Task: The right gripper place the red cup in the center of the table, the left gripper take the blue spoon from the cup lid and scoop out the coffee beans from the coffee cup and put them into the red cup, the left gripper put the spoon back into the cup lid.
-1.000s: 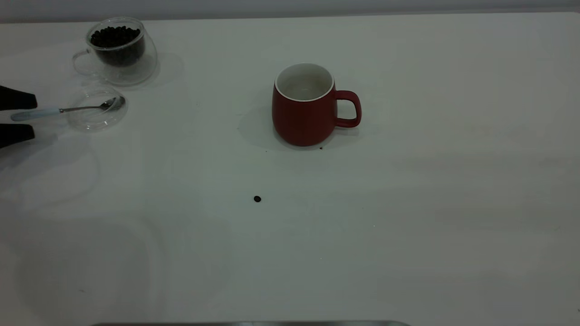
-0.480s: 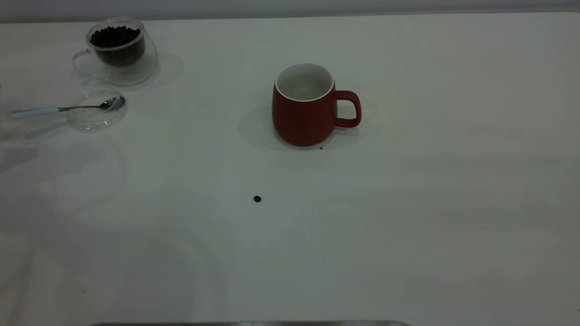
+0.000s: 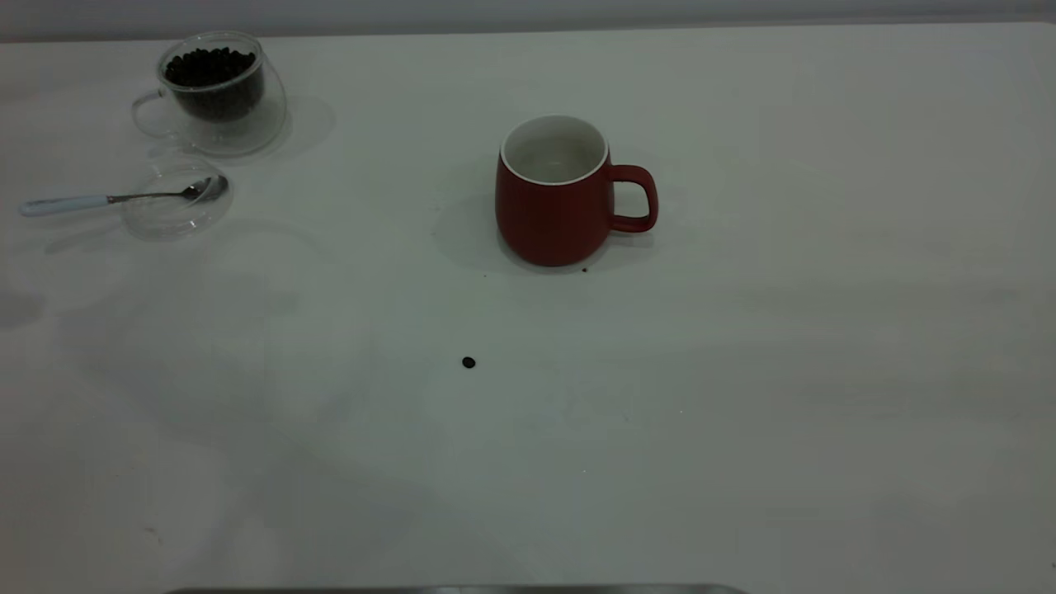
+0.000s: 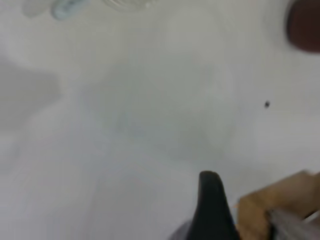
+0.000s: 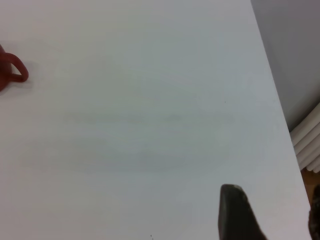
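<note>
The blue spoon lies with its bowl in the cup lid, beside the coffee cup. It looks thin, light and slippery, so grab the blue handle. I cannot tell how either arm's jaws stand.

The blue spoon lies with its bowl in the cup lid, beside the bean-filled coffee cup.

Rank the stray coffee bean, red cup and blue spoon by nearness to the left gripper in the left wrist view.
1. Stray coffee bean, alone on the table, nearest the left gripper.
2. Red cup and blue spoon, both far off, wide apart: too close to call.
</note>
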